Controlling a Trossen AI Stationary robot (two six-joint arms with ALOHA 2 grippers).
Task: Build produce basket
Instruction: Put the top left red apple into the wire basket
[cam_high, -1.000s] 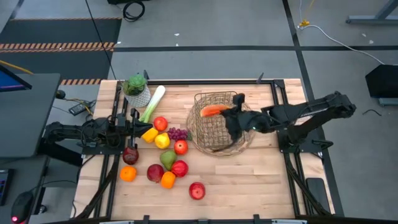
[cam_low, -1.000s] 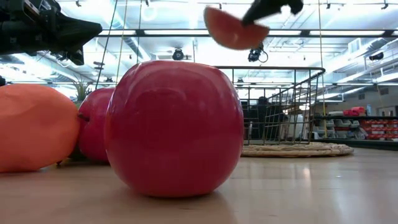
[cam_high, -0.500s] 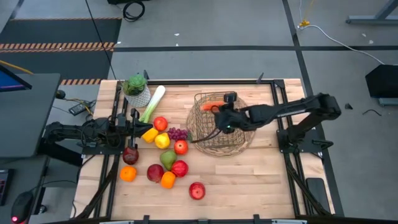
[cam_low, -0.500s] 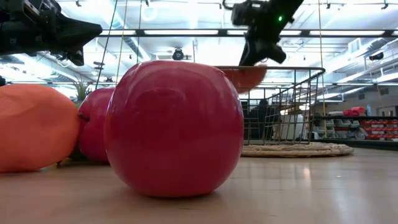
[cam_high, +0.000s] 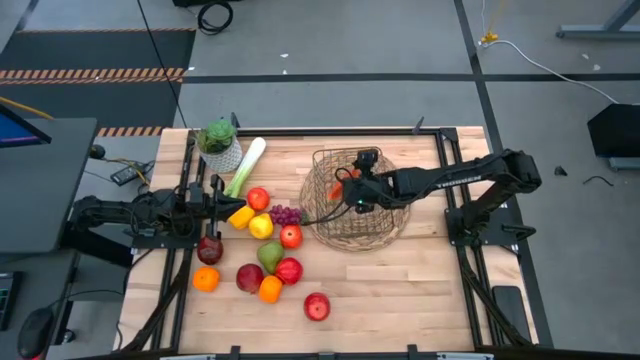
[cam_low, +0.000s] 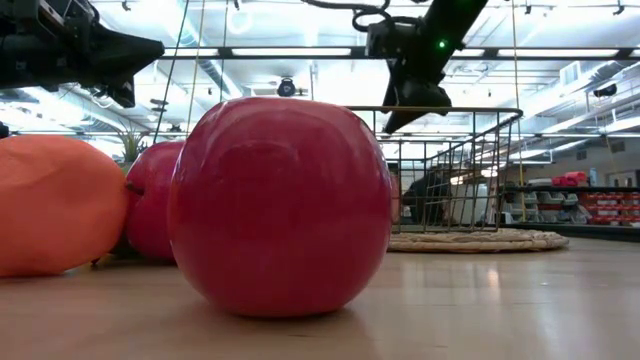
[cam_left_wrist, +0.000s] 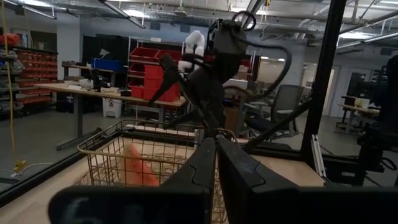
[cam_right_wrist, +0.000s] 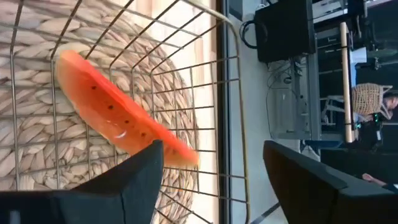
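The wire basket (cam_high: 356, 201) stands on its woven base at the table's far right of middle. An orange-red melon slice (cam_right_wrist: 115, 121) rests inside it, leaning against the wire wall; it also shows in the left wrist view (cam_left_wrist: 140, 168). My right gripper (cam_high: 348, 190) hangs open just above the basket's rim (cam_low: 412, 98), with the slice below its fingers. My left gripper (cam_high: 220, 204) waits shut at the table's left, above the loose produce, its fingers (cam_left_wrist: 216, 163) pointing at the basket.
Loose produce lies left of the basket: a leek (cam_high: 245, 165), grapes (cam_high: 286, 214), a pear (cam_high: 269, 255), apples (cam_high: 317, 306), oranges (cam_high: 206, 279). A potted plant (cam_high: 219, 140) stands at the far left corner. In the low view, a big red apple (cam_low: 280, 205) fills the foreground.
My right gripper has come down over the basket with the slice, shifting a little toward the table's left, and has opened. The slice has dropped from the fingers into the basket and now leans against its wall.
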